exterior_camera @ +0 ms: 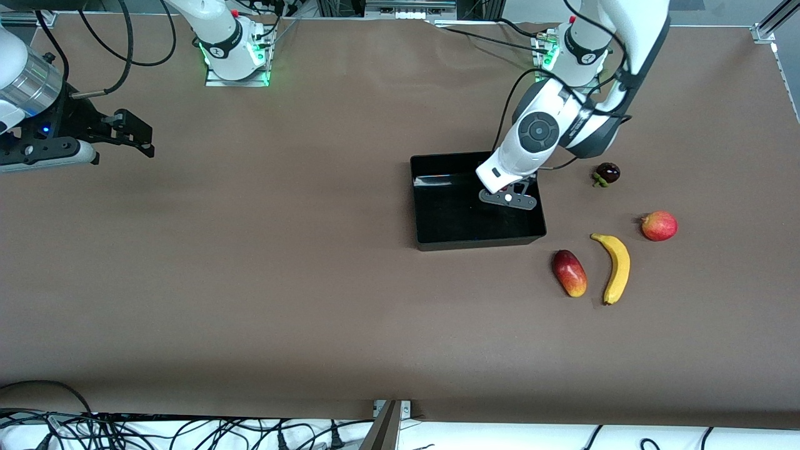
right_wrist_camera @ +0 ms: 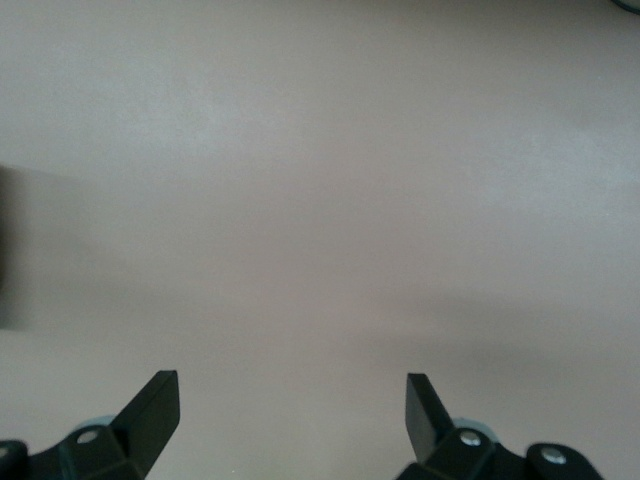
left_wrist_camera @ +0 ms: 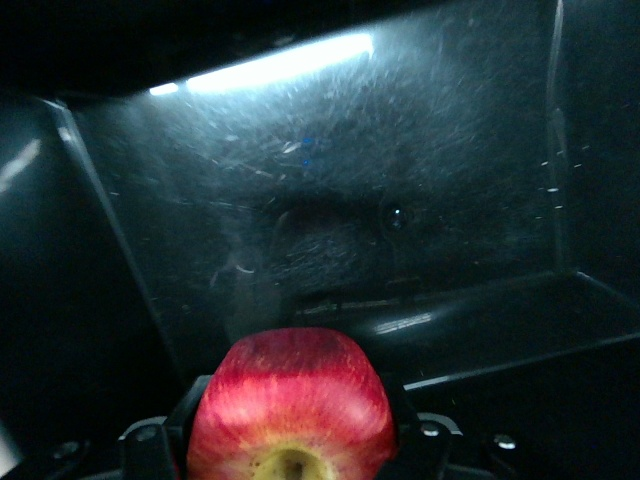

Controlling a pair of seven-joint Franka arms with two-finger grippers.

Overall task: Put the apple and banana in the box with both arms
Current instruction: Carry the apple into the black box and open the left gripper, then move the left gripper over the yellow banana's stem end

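Left wrist view: my left pincer (left_wrist_camera: pixel 290 440) grips the apple (left_wrist_camera: pixel 290 405) across its firm, smooth sides inside the box (left_wrist_camera: pixel 420 200) | right pincer (right_wrist_camera: pixel 290 415) waits open over bare table (right_wrist_camera: pixel 320 180) | banana (exterior_camera: pixel 616 267) soft, I'd take mid-length.

Red apple (left_wrist_camera: pixel 290 405) held inside black box (exterior_camera: pixel 431 240); banana (exterior_camera: pixel 617 267) outside.

My left gripper (exterior_camera: pixel 507 199) is down inside the box (exterior_camera: pixel 437 240), in the corner at about two o'clock from its centre, with the apple (left_wrist_camera: pixel 290 405) clamped between my fingers (left_wrist_camera: pixel 150 440). On the table toward my left arm's end lie four fruits. The banana (exterior_camera: pixel 615 267) is at about four o'clock from the box. The oblong fruit (exterior_camera: pixel 569 272) lies beside the banana, between it and the box. The round fruit (exterior_camera: pixel 659 225) sits at one o'clock from the banana. The small dark fruit (exterior_camera: pixel 607 172) lies near the box at two o'clock. My right gripper (right_wrist_camera: pixel 290 410) hangs spread over bare table, well apart at my right arm's end.
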